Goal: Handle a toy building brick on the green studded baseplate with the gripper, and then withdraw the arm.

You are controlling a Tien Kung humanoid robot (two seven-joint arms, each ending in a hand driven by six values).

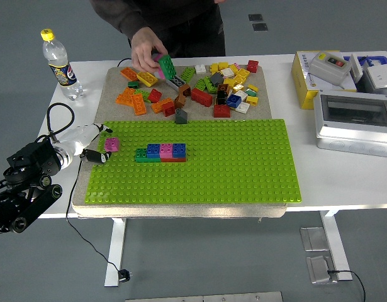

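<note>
From my remote seat this reads as a robotics lab or test room. I see a bare grey floor with metal floor outlet plates, a white height-adjustable table on a metal frame, and a loose cable hanging to the floor. Grey electrical enclosures and a switch box sit at the table's right end, beside a yellow carton.
</note>
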